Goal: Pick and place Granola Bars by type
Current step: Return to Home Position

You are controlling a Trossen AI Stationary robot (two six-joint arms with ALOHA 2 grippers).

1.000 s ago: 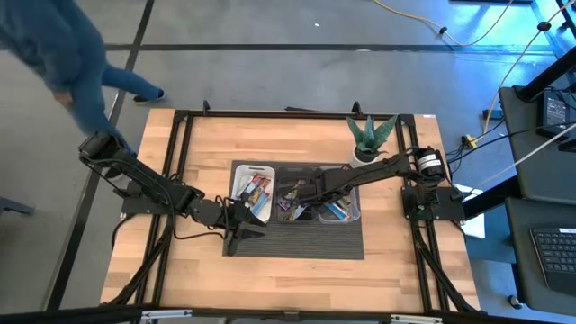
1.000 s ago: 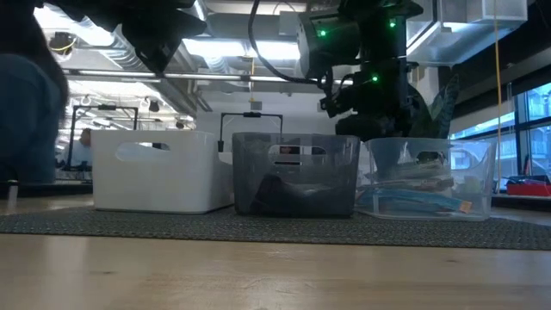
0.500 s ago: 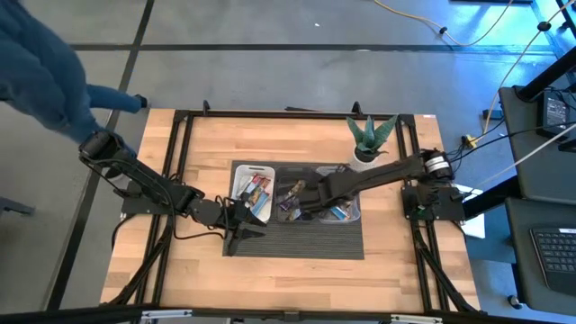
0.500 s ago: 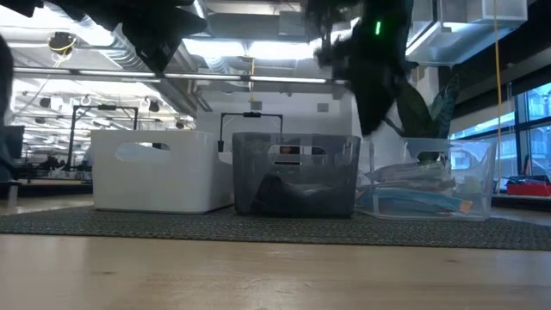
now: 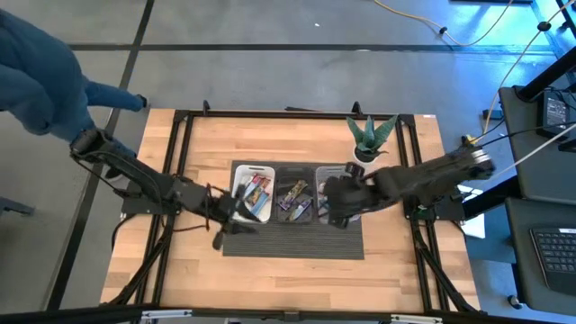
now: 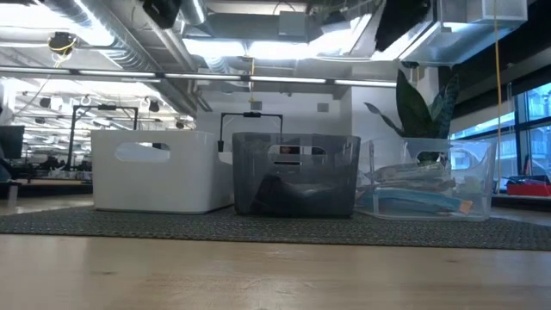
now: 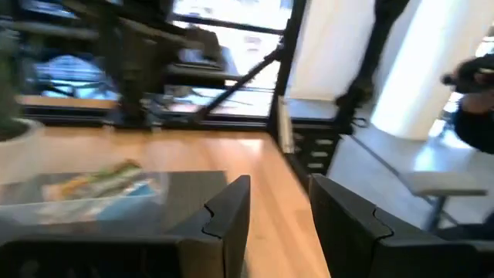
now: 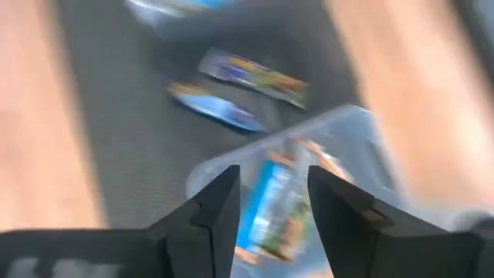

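Right end effector (image 8: pixel 274 176), back from black bin (image 6: pixel 297 151), above granola bars (image 8: pixel 279 207) (fingers apart)

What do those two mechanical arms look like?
Both the left arm and right arm are slim, black and jointed, the right with a pale silvery band at one joint. Each ends in two blocky dark jaws with stepped inner edges.

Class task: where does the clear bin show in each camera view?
High view: clear bin, rightmost of three, partly under the right gripper.
Low view: the bin at right, beside the black bin.
Left wrist view: at left, blurred, granola bars inside.
Right wrist view: beyond the fingers, blurred.
Shared landmark: the potted plant, present in all four views.
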